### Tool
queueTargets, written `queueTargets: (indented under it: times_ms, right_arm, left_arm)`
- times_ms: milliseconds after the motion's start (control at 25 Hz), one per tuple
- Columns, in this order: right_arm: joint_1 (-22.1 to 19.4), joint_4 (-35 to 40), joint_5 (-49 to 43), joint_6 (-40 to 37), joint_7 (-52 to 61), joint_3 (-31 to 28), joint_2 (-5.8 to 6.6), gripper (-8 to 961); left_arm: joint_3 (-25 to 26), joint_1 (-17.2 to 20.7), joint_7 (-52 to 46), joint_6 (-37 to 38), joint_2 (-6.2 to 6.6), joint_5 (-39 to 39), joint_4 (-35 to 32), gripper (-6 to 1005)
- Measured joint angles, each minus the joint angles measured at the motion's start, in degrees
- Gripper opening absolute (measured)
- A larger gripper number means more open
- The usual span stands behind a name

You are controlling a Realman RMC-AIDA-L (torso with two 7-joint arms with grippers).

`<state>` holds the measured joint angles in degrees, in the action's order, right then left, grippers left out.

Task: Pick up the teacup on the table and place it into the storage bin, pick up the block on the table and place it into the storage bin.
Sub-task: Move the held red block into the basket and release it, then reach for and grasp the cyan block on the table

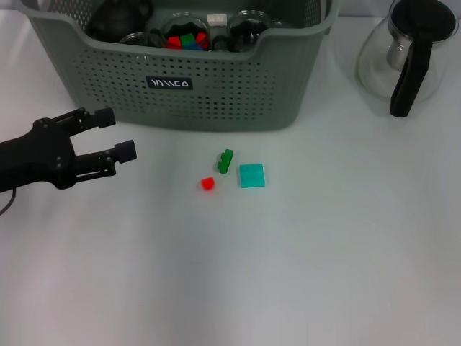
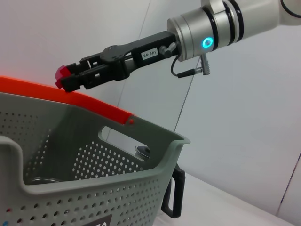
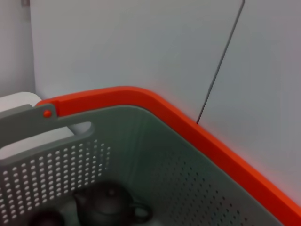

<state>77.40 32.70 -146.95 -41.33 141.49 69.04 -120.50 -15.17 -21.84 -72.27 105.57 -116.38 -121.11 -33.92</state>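
Three small blocks lie on the white table: a red cube (image 1: 207, 184), a dark green studded brick (image 1: 225, 161) and a flat teal square tile (image 1: 251, 175), all close together and well off to the side of your left gripper (image 1: 119, 134). Its two black fingers (image 1: 124, 150) stand parted with nothing between them, hovering above the tabletop, just in front of the storage bin (image 1: 194, 86).

You see the bin as a large grey-green plastic basket, its walls pierced with rows of round holes, a cut-out handle in the rim and a small black label (image 1: 169, 83) with white lettering on the front wall. An orange rim (image 3: 197, 129) runs along its far edge. Inside sit a dark, matte, rounded teapot (image 3: 108, 205), glassy round pieces and some red, green and blue blocks (image 1: 187, 40).

From the left wrist view you find the right gripper (image 2: 63, 80) high over the bin's orange rim, its black fingers closed on a small red block (image 2: 61, 74). Its arm is smooth silver metal with a glowing blue ring.

Beside the bin stands a clear glass carafe (image 1: 403, 54) with a black handle.
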Motion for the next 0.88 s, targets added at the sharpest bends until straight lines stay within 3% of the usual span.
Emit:
queueTargets:
  times_ms: [160,320,520,640,760,880]
  right_arm:
    - [-0.5,1.0,0.9,0.2,0.0,0.8,-0.11,686]
    - [-4.6,8.0,6.6,-2.0,-1.4,0.8,0.00,776]
    - [-15.7,23.1,24.0,-8.6,-9.0,0.0,0.38,803]
    - [-25.2,31.2,39.6,-15.4,-17.4,-1.1,0.42,806]
    - [-33.8,34.1,57.0,-27.0,-26.2,-3.1,0.94,805]
    - [-38.9,33.8,65.8,-39.9,-28.9,-6.5,1.88,805]
  left_arm:
    - [0.9,0.2,0.0,0.2,-0.05,0.0,0.1,860]
    - [1.4,0.2,0.0,0.4,-0.07,0.0,0.1,860]
    - [1.5,0.4,0.0,0.5,-0.08,0.1,0.1,860]
    - [1.5,0.4,0.0,0.5,-0.08,0.1,0.1,860]
    - [2.3,0.5,0.1,0.5,-0.07,0.2,0.1,860]
    - [3.4,0.5,0.1,0.5,-0.07,0.3,0.2,860]
